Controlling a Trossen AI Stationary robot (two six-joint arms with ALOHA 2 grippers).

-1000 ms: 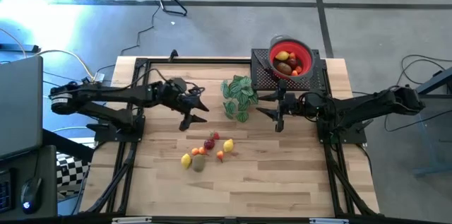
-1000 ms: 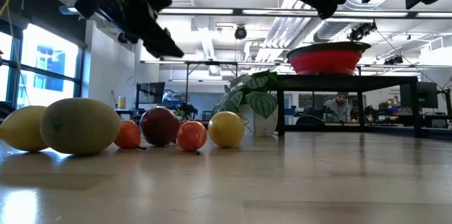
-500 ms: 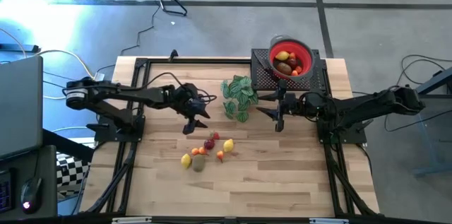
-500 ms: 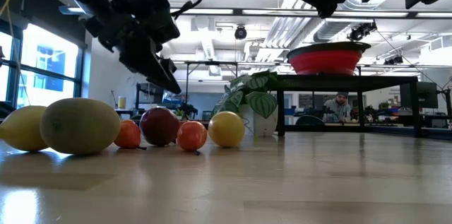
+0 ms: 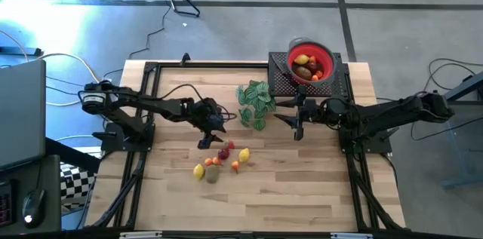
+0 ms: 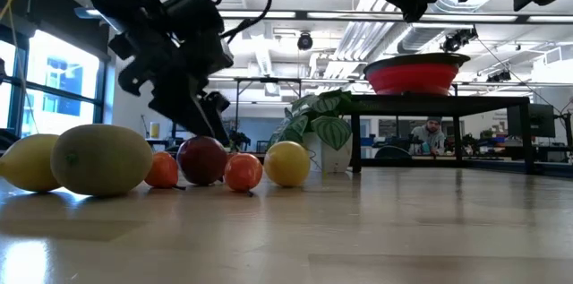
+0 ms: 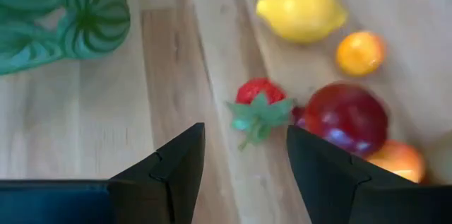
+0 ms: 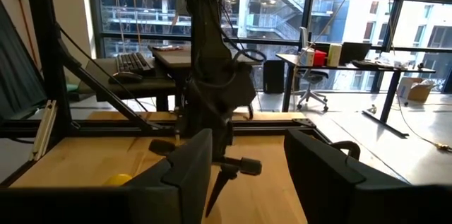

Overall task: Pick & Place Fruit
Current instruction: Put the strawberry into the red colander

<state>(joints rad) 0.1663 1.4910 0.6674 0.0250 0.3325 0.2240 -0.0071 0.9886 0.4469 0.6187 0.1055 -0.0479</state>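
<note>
Several small toy fruits lie in a cluster on the wooden table: a strawberry (image 7: 260,100), a dark red fruit (image 7: 346,118), a lemon (image 7: 302,10), orange pieces (image 7: 360,52), plus a lemon (image 5: 199,170) and a brown-green piece (image 5: 213,174) nearer the front. My left gripper (image 5: 206,142) slants down just above and to the left of the cluster, open, with nothing between its fingers (image 7: 180,164). My right gripper (image 5: 293,126) hangs open, level and above the table, right of the plant sprig. More fruit lies in the red bowl (image 5: 290,62).
A green plant sprig (image 5: 255,103) stands between the two grippers, behind the fruit cluster. The red bowl (image 6: 421,76) sits on a raised black rack (image 5: 281,81) at the far right. Bare wood stretches in front of and to the right of the fruit.
My left gripper has sunk and gone slightly toward the table's near edge, closing in on the fruit cluster, and has tipped further downward. The fruits and my right gripper have stayed where they were.
</note>
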